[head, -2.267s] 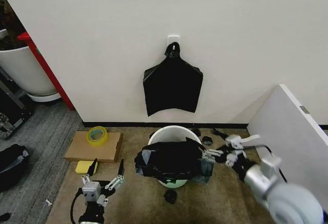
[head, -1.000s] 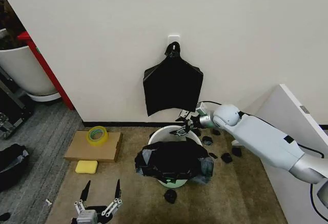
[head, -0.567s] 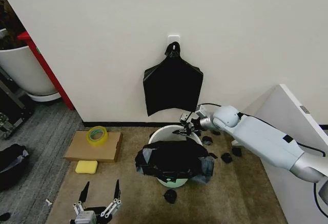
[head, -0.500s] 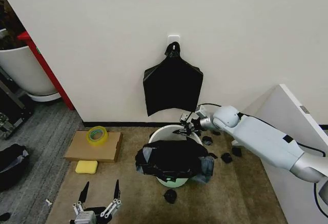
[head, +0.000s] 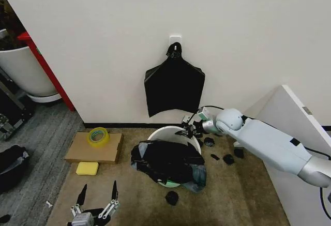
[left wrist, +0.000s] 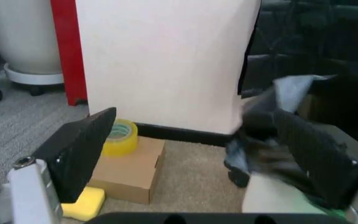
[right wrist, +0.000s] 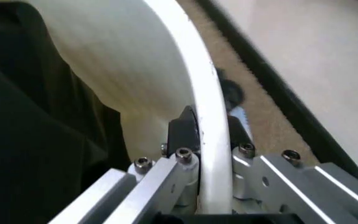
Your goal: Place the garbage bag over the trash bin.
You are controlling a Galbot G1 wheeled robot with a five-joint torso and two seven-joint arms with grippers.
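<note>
Right end effector (right wrist: 207, 135) clamped on trash bin (right wrist: 197, 88) rim, beside garbage bag (head: 168, 160).

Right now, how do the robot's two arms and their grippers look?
The right arm has smooth white-grey shells, a rounded joint and a thin black cable; the right gripper is silver metal with screws and black pads. The left gripper has a silver base and long black tapered fingers.

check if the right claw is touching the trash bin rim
Touching. The right wrist view shows the right claw clamped on the trash bin rim, one finger pad pressed on each side of the white edge.
</note>
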